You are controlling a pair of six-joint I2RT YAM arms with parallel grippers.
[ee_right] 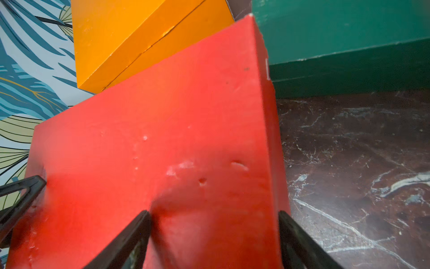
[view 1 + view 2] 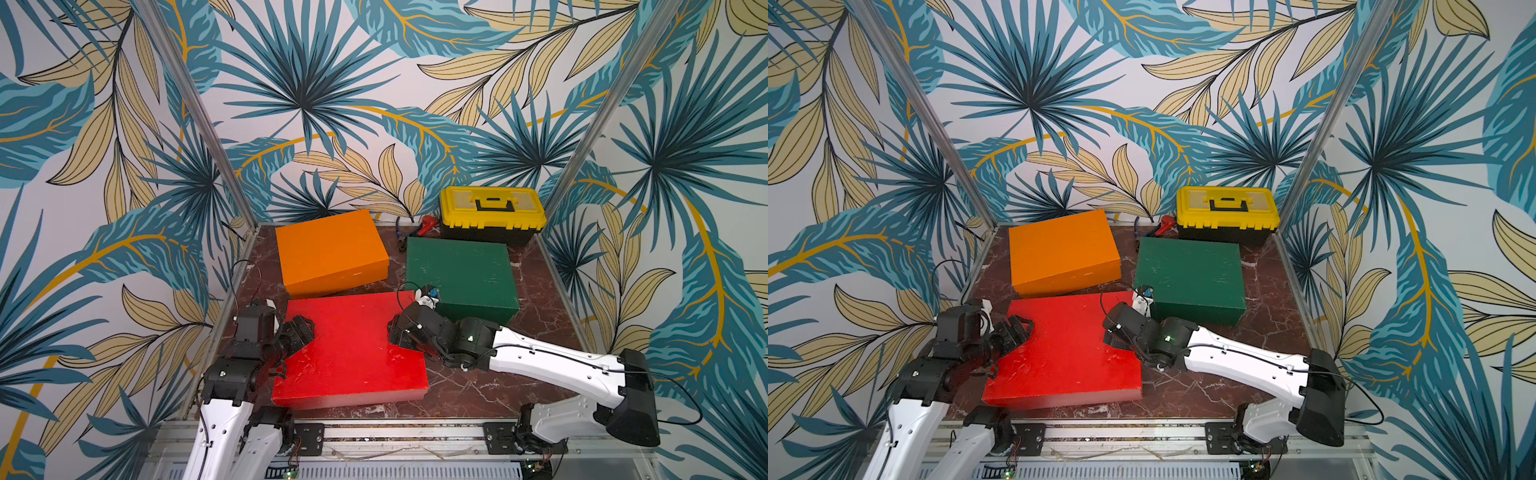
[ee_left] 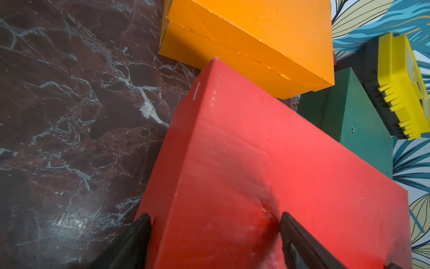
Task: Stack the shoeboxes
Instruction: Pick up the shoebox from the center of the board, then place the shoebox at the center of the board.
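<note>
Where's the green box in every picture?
Top view: green shoebox, right side, before the yellow toolbox.
Top view: green shoebox, same spot.
Left wrist: green shoebox between red shoebox and yellow toolbox.
Right wrist: green shoebox beyond the red shoebox's corner.
Shared landmark: orange shoebox.

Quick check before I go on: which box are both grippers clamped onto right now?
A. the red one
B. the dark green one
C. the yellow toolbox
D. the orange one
A: in both top views the left gripper and the right gripper sit on opposite side edges of the red shoebox, and each wrist view shows black fingers straddling a red edge.
</note>
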